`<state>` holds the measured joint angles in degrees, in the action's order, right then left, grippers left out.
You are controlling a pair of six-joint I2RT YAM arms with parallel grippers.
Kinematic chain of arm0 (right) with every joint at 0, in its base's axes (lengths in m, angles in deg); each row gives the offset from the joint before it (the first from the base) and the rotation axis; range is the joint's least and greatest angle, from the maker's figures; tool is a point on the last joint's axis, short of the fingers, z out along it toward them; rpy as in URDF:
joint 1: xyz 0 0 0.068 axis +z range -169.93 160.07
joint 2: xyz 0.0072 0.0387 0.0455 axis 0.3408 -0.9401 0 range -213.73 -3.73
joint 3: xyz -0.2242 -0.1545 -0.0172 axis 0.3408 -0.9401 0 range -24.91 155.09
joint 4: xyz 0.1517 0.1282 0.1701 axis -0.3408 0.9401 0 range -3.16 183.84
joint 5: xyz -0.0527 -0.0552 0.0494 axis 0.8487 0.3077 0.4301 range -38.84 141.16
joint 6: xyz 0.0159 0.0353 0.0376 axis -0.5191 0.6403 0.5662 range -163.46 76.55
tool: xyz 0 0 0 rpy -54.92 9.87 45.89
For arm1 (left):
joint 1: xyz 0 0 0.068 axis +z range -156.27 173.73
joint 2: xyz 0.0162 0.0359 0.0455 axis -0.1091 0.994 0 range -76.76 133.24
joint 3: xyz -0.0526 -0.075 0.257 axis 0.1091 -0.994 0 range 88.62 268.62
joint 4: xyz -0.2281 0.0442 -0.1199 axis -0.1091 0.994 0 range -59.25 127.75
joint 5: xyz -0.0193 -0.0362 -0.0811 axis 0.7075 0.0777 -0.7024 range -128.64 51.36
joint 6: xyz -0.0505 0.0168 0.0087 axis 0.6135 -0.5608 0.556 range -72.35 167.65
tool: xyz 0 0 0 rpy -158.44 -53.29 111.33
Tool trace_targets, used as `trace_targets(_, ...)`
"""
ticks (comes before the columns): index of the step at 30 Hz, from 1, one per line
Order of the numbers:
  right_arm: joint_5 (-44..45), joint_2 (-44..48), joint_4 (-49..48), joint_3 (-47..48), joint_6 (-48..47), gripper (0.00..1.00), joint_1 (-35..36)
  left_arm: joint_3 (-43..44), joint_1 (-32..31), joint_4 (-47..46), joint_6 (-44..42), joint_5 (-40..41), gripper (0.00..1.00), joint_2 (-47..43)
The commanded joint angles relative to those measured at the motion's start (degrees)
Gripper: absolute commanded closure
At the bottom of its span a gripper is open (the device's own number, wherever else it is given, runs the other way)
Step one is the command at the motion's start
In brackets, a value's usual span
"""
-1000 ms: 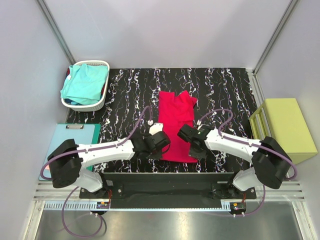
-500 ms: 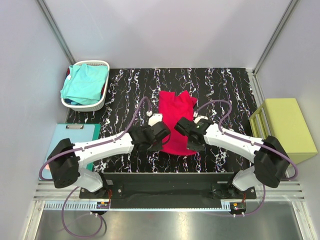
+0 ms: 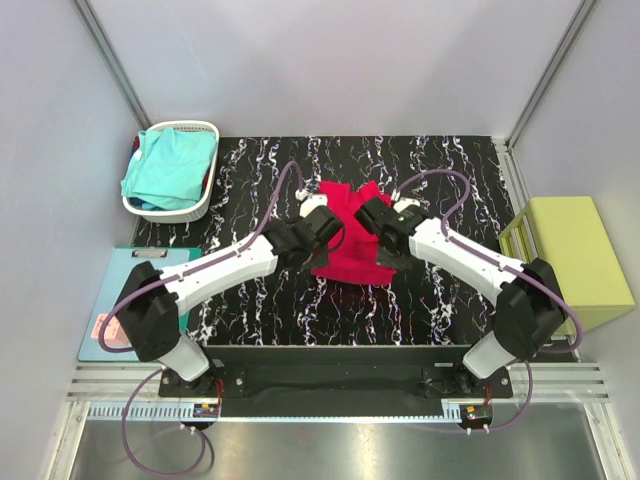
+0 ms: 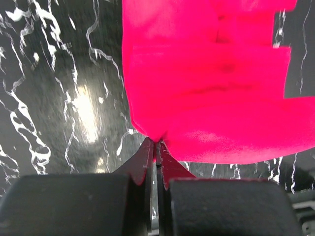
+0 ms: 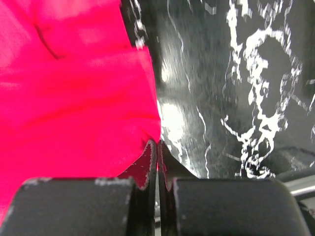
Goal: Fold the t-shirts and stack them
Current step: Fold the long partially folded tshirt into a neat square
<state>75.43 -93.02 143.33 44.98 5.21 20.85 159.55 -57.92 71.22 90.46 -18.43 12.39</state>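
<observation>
No text, label or number can be read anywhere.

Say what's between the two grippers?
The crimson-red cloth t-shirt spans the gap, left gripper and right gripper each pinching an edge; clearest in the top view.

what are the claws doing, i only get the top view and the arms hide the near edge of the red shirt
Observer: The left claw is shut on a corner of the red shirt, with cloth pinched right at its tips.
Operator: and the right one
Observer: The right claw is shut too, pinching the red shirt's edge between its tips.
Operator: is the cloth flat or doubled there
Observer: Doubled. The left wrist view shows several layered fold edges running across just beyond the claw.
</observation>
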Motion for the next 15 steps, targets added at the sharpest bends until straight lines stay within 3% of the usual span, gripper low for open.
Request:
trace_targets(1, 3.9, -2.2, -0.1, 5.7, -4.6, 1.0, -3.0, 5.4, 2.4, -0.5, -3.6, 1.6, 1.0, 1.7)
trace_targets(15, 8.2, -13.4, -0.5, 23.6, -11.7, 1.0, -5.7, 19.3, 7.7, 0.0, -9.8, 2.4, 1.0, 7.4)
